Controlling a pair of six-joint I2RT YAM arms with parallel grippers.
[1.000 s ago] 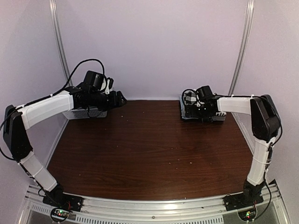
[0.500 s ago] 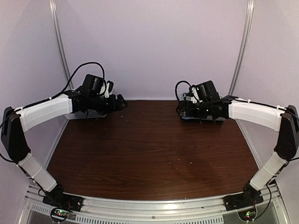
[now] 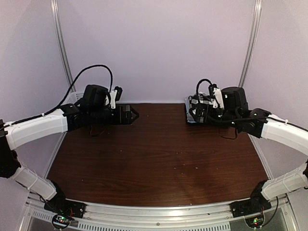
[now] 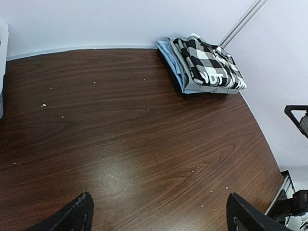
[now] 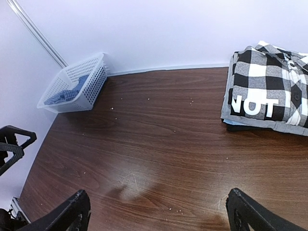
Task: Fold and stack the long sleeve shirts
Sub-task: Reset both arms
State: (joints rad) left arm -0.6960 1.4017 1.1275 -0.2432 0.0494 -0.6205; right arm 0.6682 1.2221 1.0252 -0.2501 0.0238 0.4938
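1. The stack of folded shirts [image 5: 267,103] lies ahead and to the right of the right hand [image 5: 158,192], near it, against the far wall. From the left hand [image 4: 159,199] it is far ahead and to the right, well apart.
2. Layers: the checked shirt [image 4: 207,62] is on top with white lettering [image 5: 252,107] facing up. The grey shirt [image 4: 185,79] is under it, and the light blue shirt [image 4: 166,52] shows lower, at the edge.
3. Handling, our judgement: the cloth is soft, light and limp, with no stiffness of its own. A single-corner pinch would let the folds fall open. We would grip a folded edge through all its layers, one hand at each end. The collar region looks thicker and should give a firmer purchase.
4. Hands: both have their fingers spread wide with nothing between them. Each hangs above the bare tabletop [image 5: 159,130], touching no cloth.
5. A white basket [image 5: 79,79] stands ahead and to the left of the right hand, well apart. It holds a blue checked cloth [image 5: 61,96]; we cannot tell whether that is a shirt.
6. Progress, our judgement: if that cloth is a shirt, one piece is left to fold. Otherwise the stacking looks done.
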